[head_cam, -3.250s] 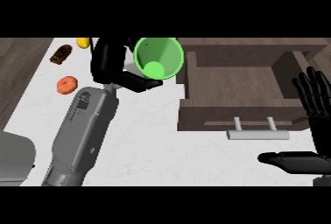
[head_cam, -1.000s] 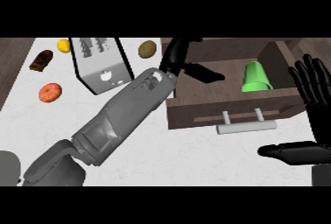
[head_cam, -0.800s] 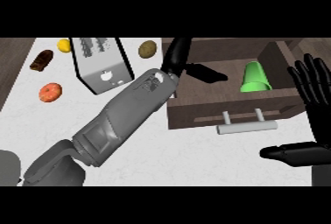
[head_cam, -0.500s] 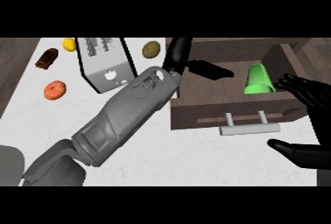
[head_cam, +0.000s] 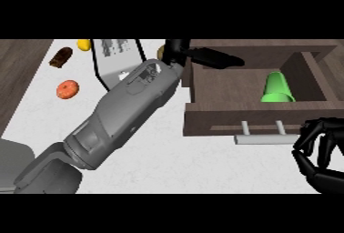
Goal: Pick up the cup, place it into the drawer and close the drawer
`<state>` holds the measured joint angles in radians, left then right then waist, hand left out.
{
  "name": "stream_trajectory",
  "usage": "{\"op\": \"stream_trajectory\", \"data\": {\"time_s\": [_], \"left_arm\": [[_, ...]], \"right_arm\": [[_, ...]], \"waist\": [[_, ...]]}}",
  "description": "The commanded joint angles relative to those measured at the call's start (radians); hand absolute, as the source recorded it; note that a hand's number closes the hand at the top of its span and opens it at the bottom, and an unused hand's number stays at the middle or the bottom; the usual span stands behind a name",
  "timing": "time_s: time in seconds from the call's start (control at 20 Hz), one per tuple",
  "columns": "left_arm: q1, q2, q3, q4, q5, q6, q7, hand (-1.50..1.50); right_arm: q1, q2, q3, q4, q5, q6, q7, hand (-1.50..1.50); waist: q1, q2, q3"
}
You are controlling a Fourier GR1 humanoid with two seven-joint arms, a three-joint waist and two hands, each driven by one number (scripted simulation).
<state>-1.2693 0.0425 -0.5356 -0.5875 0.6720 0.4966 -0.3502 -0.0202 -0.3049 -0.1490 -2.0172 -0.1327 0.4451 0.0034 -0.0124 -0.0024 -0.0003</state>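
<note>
Green cup [head_cam: 277, 88] lies on its side inside the open drawer [head_cam: 222, 91], near the right wall, rim toward the drawer front. Left hand [head_cam: 205, 55] is over the drawer's back-left corner, fingers straight, holding nothing, well apart from cup. Right hand [head_cam: 322, 152] sits at lower right, fingers curled w/ nothing in them, just beside the drawer handle [head_cam: 265, 138], below cup.

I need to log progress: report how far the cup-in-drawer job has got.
Done: the green cup lies inside the open drawer. In hand: the right robot hand, fingers curled, sits beside the drawer handle; the left robot hand holds nothing. Left: closing the drawer.
</note>
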Motion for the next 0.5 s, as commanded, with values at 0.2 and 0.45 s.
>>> {"op": "stream_trajectory", "data": {"time_s": [0.2,0.45], "left_arm": [[0.125,0.126,0.047,-0.182,-0.021,-0.009,0.055,-1.5],[0.225,0.251,0.094,-0.332,0.007,-0.073,0.123,-1.5]], "right_arm": [[0.011,0.037,0.135,-0.066,0.275,-0.077,0.05,1.5],[-0.042,0.063,0.181,0.059,0.434,-0.143,0.008,1.5]], "waist": [[0.024,-0.002,0.0],[0.037,-0.001,0.0]]}}
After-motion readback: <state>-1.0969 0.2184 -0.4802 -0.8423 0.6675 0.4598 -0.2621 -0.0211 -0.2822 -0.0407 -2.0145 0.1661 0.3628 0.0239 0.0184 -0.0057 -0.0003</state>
